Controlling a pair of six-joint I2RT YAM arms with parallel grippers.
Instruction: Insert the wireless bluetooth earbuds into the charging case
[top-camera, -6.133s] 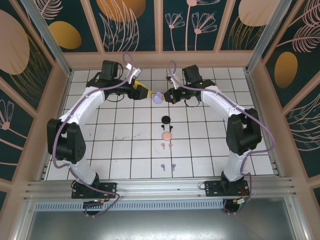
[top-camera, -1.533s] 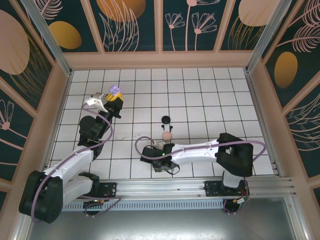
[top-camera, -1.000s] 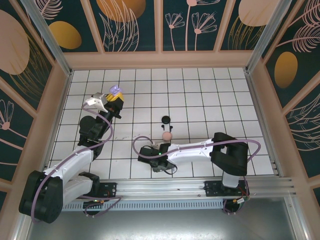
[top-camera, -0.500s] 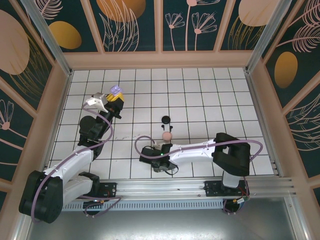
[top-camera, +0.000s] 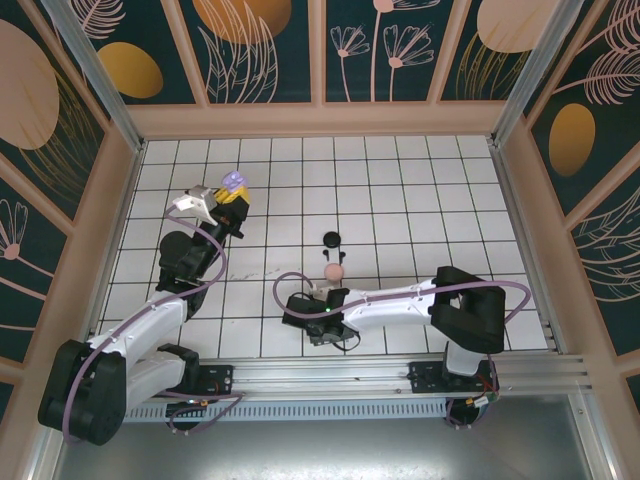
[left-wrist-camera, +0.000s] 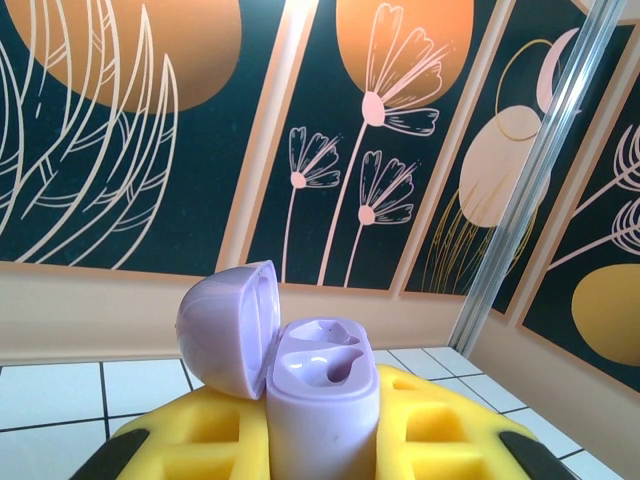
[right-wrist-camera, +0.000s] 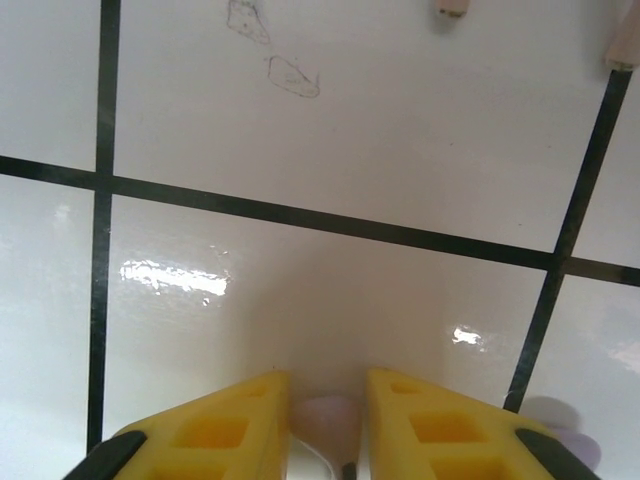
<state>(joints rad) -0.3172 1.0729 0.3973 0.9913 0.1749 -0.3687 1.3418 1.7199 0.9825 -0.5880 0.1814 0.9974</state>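
earbud: small purple earbud (right-wrist-camera: 325, 415) lying on white tiled table (right-wrist-camera: 300, 130), bottom centre | case (left-wrist-camera: 322, 385): purple, upright, lid open | left tool (top-camera: 233, 192): pressed onto case, arm raised, upper left | right tool (top-camera: 322, 330): arm stretched low, lower centre, fingers narrowly flanking earbud, grip cannot be told

Toward the far left of the surface (top-camera: 400, 200) the left claw (left-wrist-camera: 322, 445) holds the charging case (left-wrist-camera: 322, 395) upright, lid tipped left in its wrist view, while near centre the right claw (right-wrist-camera: 327, 425) sits low with an earbud (right-wrist-camera: 322, 410) between its fingers, just nearer than one small case (top-camera: 334, 271), with a second small case (top-camera: 331, 239) behind it.
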